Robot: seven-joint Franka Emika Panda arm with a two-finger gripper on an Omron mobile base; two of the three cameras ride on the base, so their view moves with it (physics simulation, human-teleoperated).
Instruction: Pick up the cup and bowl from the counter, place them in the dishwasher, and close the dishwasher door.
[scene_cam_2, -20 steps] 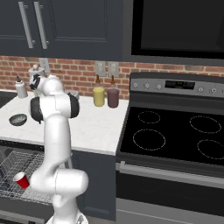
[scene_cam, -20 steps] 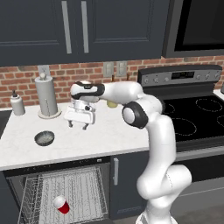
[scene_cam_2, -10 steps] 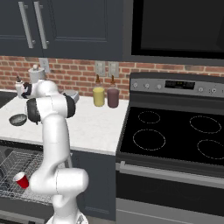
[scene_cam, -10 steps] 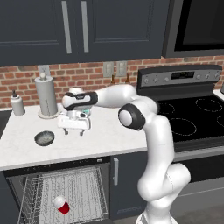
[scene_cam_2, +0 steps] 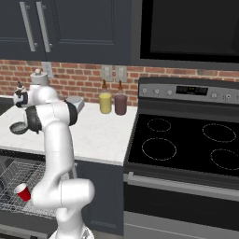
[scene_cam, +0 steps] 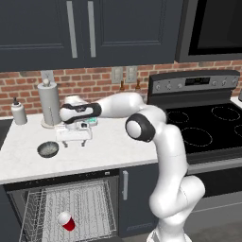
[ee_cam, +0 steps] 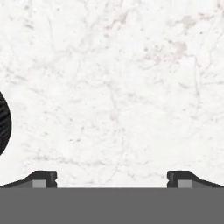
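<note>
Since 1 second ago the arm has swung further left across the counter [scene_cam: 113,151], carrying the pincer [scene_cam: 73,143] from near the middle of the slab to a spot close to the bowl [scene_cam: 47,149]. Its 2 fingers point straight down at the marble and stand wide apart, with nothing between them; in the hand view the fingertips [ee_cam: 43,178] sit at opposite ends of the bottom edge over bare white stone (a dark curved shape at that view's left edge may be the bowl's rim, though too little shows to be sure).

From the left base view the bowl lies just to the left of the pincer and slightly nearer the counter's front edge, apart from the fingers and upright on the slab. Behind the pincer, against the brick wall, stands a paper towel roll [scene_cam: 49,104], with a small grey bottle [scene_cam: 18,112] further left.

Below the pincer and in front of it, the dishwasher [scene_cam: 66,208] is open with its wire rack [scene_cam: 90,208] pulled forward, and the cup [scene_cam: 66,220] stands with its open top up in the rack. In the right base view the cup [scene_cam_2: 22,192] shows low at the left, and 2 canisters [scene_cam_2: 112,102] stand well to the pincer's right near the stove [scene_cam_2: 186,149].
</note>
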